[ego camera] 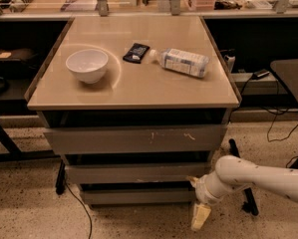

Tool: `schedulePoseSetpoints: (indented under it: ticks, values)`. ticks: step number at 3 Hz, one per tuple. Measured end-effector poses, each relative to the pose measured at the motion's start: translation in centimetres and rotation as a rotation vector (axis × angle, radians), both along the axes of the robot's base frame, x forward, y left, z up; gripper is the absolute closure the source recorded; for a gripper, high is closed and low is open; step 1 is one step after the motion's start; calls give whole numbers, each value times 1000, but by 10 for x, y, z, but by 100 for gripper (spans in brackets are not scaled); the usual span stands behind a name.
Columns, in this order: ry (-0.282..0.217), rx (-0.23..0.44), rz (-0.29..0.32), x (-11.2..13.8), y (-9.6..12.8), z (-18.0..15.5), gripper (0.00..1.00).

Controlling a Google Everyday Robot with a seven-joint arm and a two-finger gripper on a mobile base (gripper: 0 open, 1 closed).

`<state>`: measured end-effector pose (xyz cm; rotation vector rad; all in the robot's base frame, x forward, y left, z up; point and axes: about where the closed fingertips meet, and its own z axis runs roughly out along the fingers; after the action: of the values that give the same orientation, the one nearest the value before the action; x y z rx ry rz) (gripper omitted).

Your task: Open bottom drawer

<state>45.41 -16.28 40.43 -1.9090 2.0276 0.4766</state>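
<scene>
The bottom drawer (138, 196) is the narrowest grey front, lowest under the tan table, just above the floor. It sits about flush under the middle drawer (136, 173), which is below the widest, scratched top drawer (133, 139). My white arm comes in from the right, and the gripper (199, 214) hangs at the bottom drawer's right end, its pale fingers pointing down toward the floor.
On the tabletop (133, 91) stand a white bowl (87, 65), a dark packet (136, 53) and a lying plastic bottle (184, 62). A black cable (81, 210) runs across the speckled floor at the left. A dark table (293, 78) stands at the right.
</scene>
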Motion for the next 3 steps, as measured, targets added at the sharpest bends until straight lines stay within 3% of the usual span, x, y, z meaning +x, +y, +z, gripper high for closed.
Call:
schedulePoseSetpoints:
  ticks: [1,2,3]
  values:
    - [41,43,-57,9,-11,-91,0]
    - [51,76,-84,8,-18,-139,0]
    - [59,82,-85,5,-15,-146,0]
